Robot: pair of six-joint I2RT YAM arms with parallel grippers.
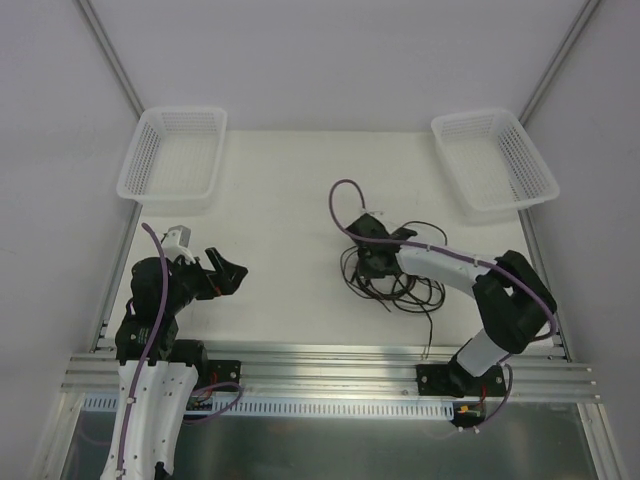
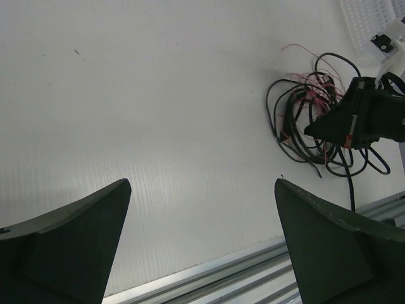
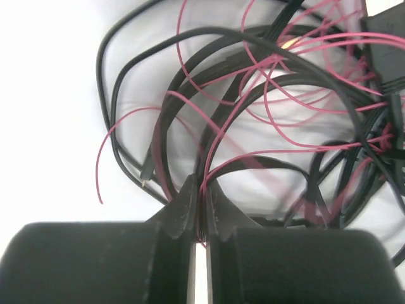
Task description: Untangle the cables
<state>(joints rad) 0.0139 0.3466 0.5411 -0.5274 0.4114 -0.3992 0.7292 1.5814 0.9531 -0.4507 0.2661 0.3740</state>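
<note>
Cables (image 1: 400,288), black cords mixed with thin red wires, are lying in one tangled heap on the white table (image 1: 280,190), near the right basket (image 1: 495,160), on its side toward the arm bases. On the heap the right gripper (image 3: 199,193) is pinching its fingers together on a red wire and a black cord. Well apart from that basket, the left gripper (image 1: 226,270) is hovering with fingers spread wide, holding nothing.

You have the cables (image 2: 304,117) lying in one messy pile on the right side of the white table (image 1: 280,200), thin black cords looped over fine pink-red wires, a few strands pinched in the right gripper (image 3: 199,190).
</note>
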